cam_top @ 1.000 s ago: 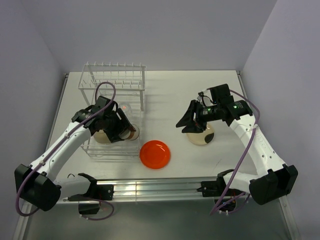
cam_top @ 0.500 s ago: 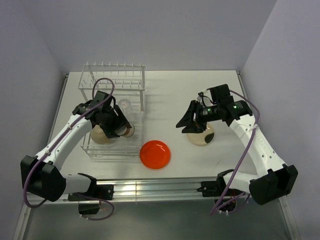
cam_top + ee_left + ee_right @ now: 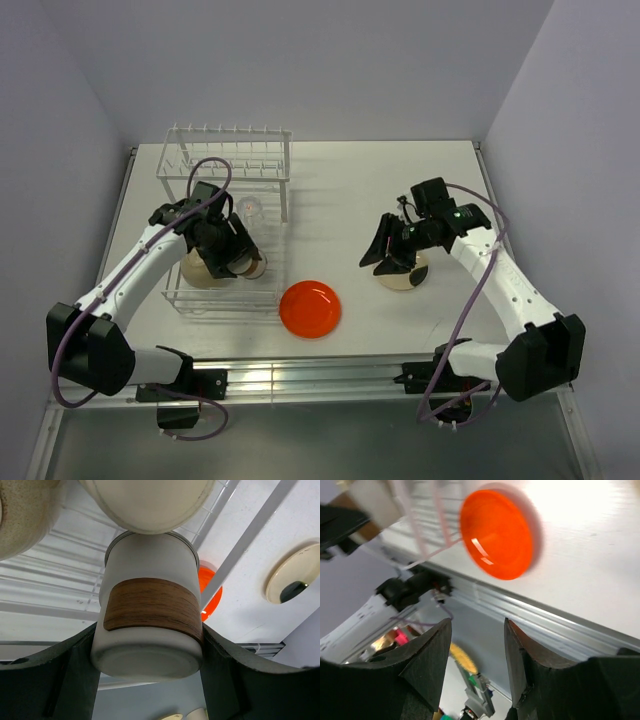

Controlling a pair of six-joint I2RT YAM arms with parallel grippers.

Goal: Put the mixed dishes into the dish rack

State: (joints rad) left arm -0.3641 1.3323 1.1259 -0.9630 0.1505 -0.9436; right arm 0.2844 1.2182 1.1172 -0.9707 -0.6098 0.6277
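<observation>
The white wire dish rack (image 3: 228,165) stands at the left. My left gripper (image 3: 243,262) is over its basket, shut on a small cup (image 3: 150,615) that looks white with a brown wood-grain band. A beige bowl (image 3: 198,270) and a clear glass (image 3: 248,210) sit in the rack. In the left wrist view a cream round dish (image 3: 150,505) touches the cup's far rim. The orange-red plate (image 3: 310,308) lies flat on the table. My right gripper (image 3: 383,255) is open and empty, high above the table by the cream plate's left side. The right wrist view shows the orange plate (image 3: 495,535).
The rack's raised prong row (image 3: 230,132) is at its far end. The table's front metal rail (image 3: 330,375) runs below the orange plate. Walls close in the table at the back and both sides.
My left gripper has shifted slightly over the rack basket with the cup still in it. My right gripper has moved a little down and right, closer to the cream plate.
</observation>
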